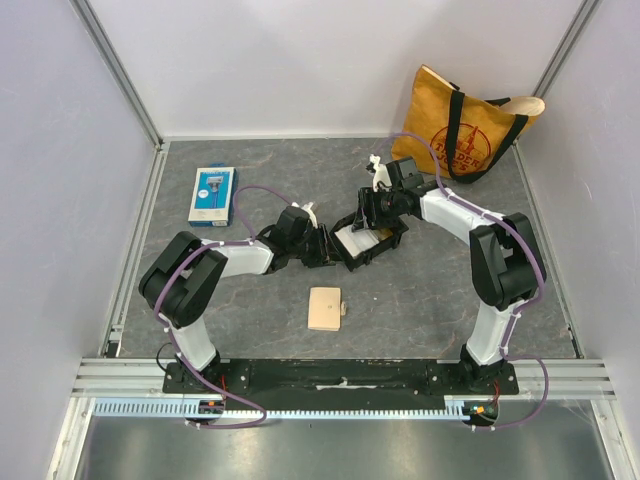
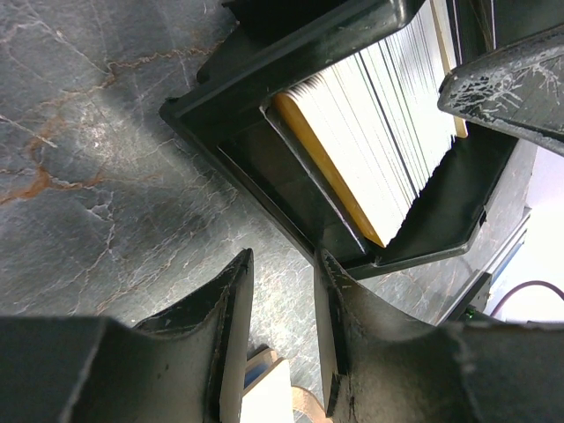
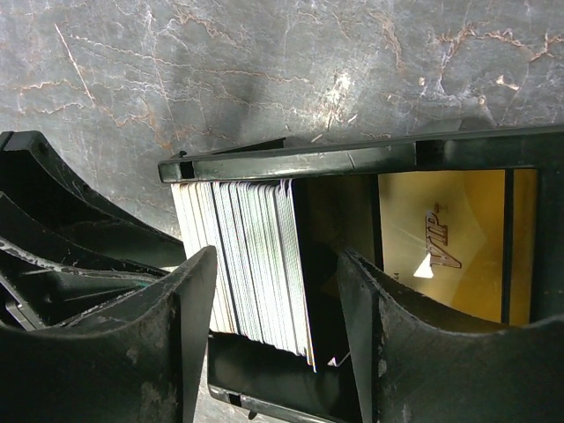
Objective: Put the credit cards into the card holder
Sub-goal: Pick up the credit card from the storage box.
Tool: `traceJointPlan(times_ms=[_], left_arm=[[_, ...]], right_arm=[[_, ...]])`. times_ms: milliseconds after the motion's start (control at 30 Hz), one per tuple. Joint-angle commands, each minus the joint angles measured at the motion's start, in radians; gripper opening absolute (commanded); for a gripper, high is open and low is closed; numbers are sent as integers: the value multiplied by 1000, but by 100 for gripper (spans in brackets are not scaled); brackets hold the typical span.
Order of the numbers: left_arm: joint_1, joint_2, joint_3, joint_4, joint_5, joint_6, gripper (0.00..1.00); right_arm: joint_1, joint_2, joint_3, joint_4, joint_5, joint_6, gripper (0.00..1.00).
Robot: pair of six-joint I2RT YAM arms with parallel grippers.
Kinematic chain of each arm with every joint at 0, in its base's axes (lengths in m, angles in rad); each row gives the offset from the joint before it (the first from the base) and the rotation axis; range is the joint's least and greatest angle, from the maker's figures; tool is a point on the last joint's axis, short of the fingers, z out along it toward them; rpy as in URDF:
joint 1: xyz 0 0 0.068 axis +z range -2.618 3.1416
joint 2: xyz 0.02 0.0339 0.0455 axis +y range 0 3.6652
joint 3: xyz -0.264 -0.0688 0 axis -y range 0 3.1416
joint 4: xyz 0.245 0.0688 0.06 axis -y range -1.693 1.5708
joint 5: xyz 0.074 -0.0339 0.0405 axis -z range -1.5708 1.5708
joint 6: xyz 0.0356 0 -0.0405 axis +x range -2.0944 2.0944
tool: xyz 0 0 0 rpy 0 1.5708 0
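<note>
The credit cards (image 1: 358,240) stand on edge as a thick stack in a small black tray (image 1: 383,243) at mid-table. In the right wrist view my right gripper (image 3: 278,256) is open, its fingers to either side of the stack (image 3: 256,256), with a gap on the right side. A gold card (image 3: 449,247) lies flat in the tray beside the stack. My left gripper (image 2: 284,260) is partly open and holds nothing; it sits at the tray's near-left corner (image 2: 189,115). The tan card holder (image 1: 325,308) lies flat nearer the arm bases, apart from both grippers.
A blue-and-white retail package (image 1: 212,195) lies at the back left. A yellow tote bag (image 1: 470,130) with black handles leans in the back right corner. Pale walls enclose the table on three sides.
</note>
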Motion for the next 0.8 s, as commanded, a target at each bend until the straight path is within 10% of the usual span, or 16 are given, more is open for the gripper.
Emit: traceJointPlan(times_ms=[0, 767], left_arm=[[6, -12, 33, 33, 26, -11, 40], [9, 0, 39, 33, 35, -11, 40]], right_arm=[[2, -31, 29, -17, -41, -3, 63], [-13, -14, 53, -29, -29, -6, 29]])
